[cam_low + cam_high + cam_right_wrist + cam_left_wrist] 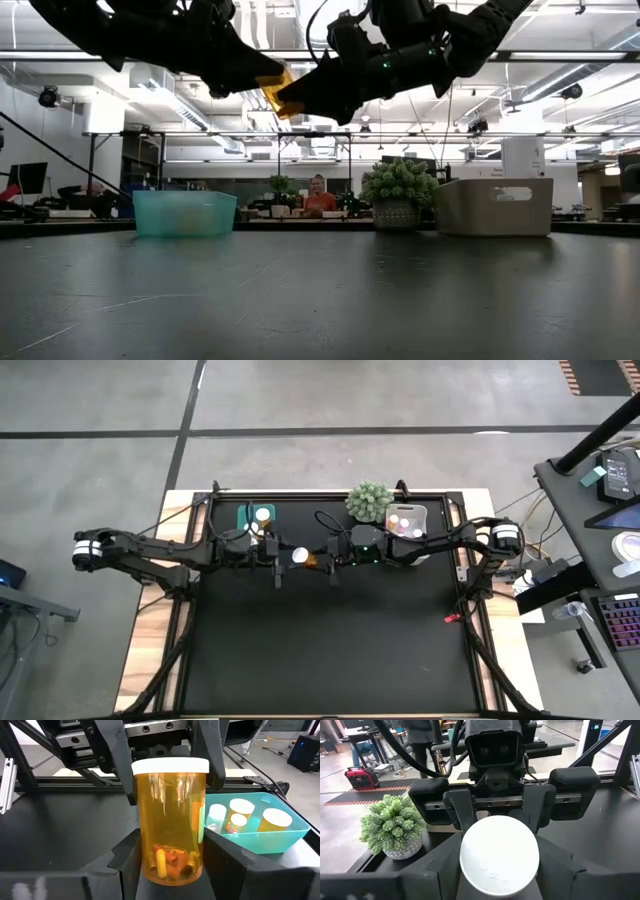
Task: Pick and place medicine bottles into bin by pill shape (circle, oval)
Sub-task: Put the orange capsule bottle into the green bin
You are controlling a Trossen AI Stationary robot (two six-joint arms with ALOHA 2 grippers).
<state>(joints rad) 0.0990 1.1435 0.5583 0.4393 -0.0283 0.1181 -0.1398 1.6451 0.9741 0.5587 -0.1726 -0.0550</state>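
Above the worktop (330,650), beside the teal bin (247,516), an amber bottle (301,557) hangs between both claws: the right claw (322,559) clamps its body, the left claw (278,558) closes around its white cap.

Held mid-air between both grippers: bottle (299,556). Teal bin (256,517) at 10 o'clock, plant (370,501) and grey bin (407,520) at 2.

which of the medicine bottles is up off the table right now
The amber bottle with the white cap, held in mid-air between both arms at the table's middle; the others sit in the teal bin and the white bin.
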